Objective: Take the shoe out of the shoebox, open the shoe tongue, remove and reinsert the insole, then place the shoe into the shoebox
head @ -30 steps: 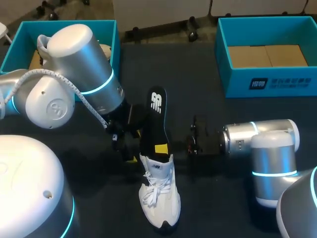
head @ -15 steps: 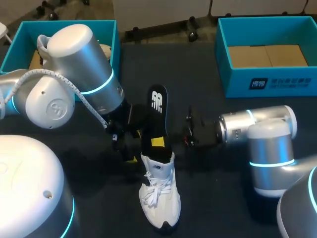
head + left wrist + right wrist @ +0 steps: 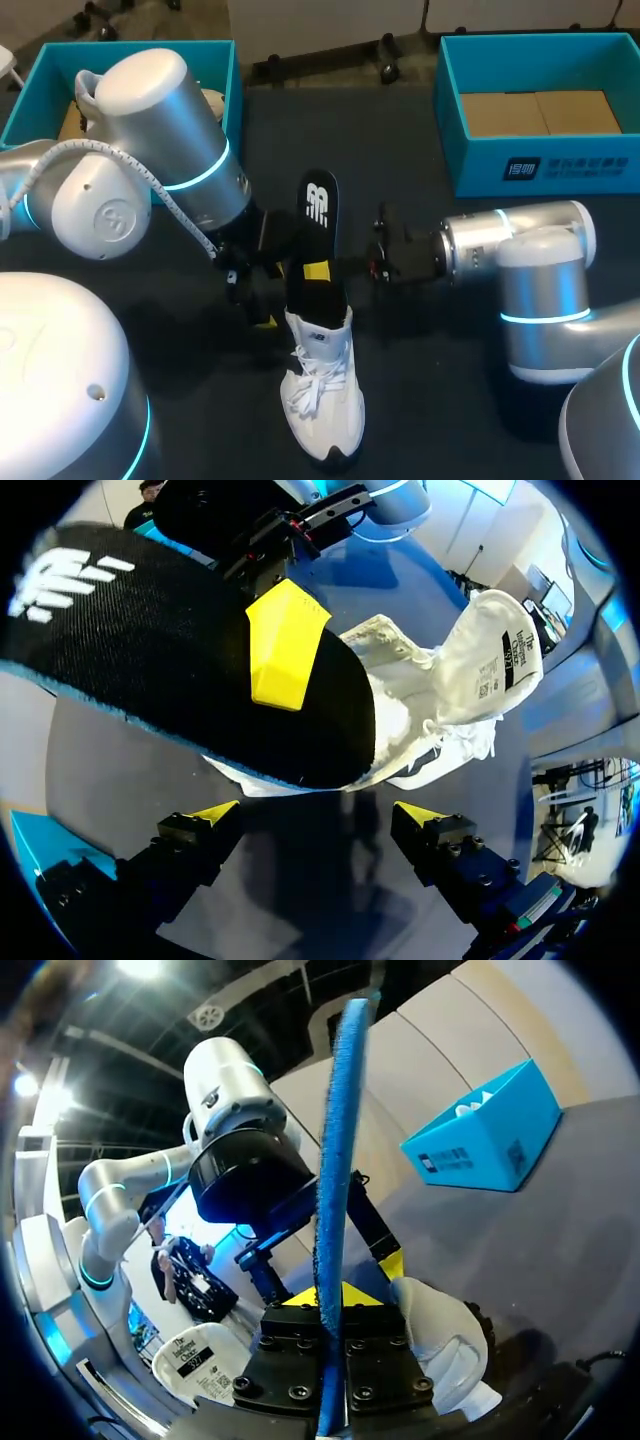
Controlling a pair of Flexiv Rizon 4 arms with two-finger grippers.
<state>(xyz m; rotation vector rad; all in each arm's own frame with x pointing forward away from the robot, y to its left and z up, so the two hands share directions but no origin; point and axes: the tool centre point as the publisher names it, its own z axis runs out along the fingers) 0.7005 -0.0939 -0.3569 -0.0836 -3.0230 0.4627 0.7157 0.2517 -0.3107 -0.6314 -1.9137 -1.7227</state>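
Right claw (image 3: 330,268): level, clamped on insole (image 3: 316,235) — sticking out of shoe (image 3: 322,390)
Left claw (image 3: 318,815): fingers apart, beside heel
Shoeboxes (image 3: 540,165): two — surface's far corners

- Head view: light falls evenly from overhead. The dark table (image 3: 430,400) looks dim, while the white shoe (image 3: 322,395) stands out bright with no blown-out patches.
- Soft shadows lie on the table under the left arm (image 3: 150,110) and beside the right arm (image 3: 540,270). Both silver shells show a mild sheen and glowing cyan rings.
- Left wrist view: the table catches a pale glare. A dark shadow falls under the insole (image 3: 150,660), between the fingers of the left gripper (image 3: 318,813).
- Right wrist view: ceiling lamps (image 3: 140,968) flare strongly. The insole's blue edge, close to the lens, looks soft.
- In both wrist views, straight lines bow towards the rim.
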